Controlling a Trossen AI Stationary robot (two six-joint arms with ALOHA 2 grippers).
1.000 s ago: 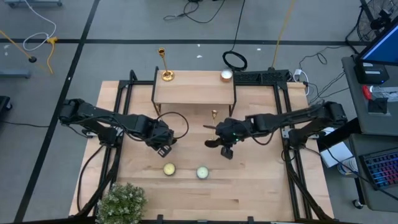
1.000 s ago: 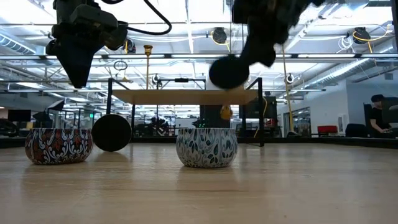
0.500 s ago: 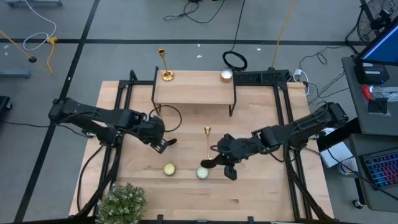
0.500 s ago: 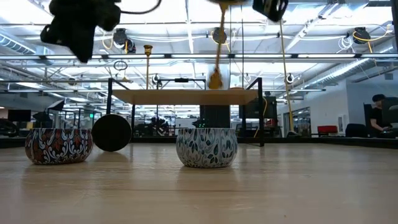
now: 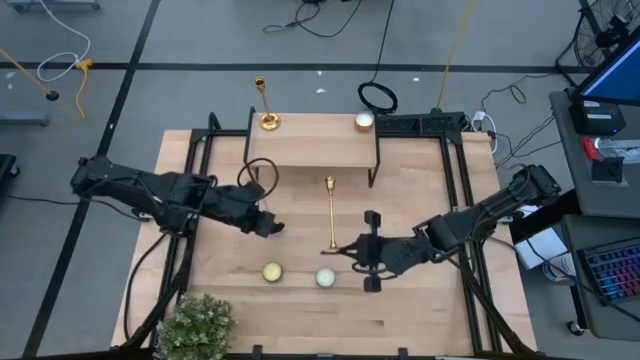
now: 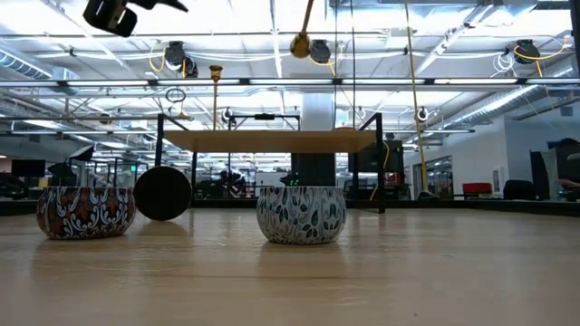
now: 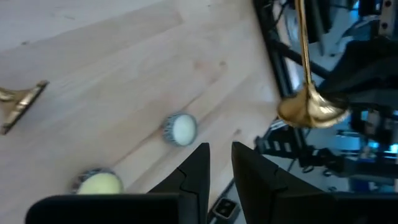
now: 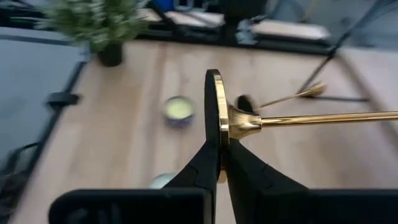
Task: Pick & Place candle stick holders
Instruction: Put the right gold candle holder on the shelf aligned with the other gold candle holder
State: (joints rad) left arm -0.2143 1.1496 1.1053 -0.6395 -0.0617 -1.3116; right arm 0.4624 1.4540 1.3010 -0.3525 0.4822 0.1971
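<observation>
Gold metal catches the light: one candle stick holder (image 5: 331,214) is lifted above the table, in front of the small wooden shelf (image 5: 312,144), held by the rim of its round base in the right gripper (image 8: 219,149), whose fingers are pinched tight on that edge so the thin stem points toward the shelf. A second candle stick holder (image 5: 265,104) stands upright on the shelf's far left corner. A third (image 7: 18,104) seems to lie on the wood in front of the shelf, only partly seen. The left gripper (image 7: 219,163) hovers off the shelf's front left corner, jaws narrowly parted and holding nothing. Two small candles (image 5: 298,274) sit nearer the front than the carried holder, and a potted plant (image 5: 195,323) marks the front left corner. This looks like the carrying step; next the holder must be turned upright and set down squarely. No readable writing or labels appear.
</observation>
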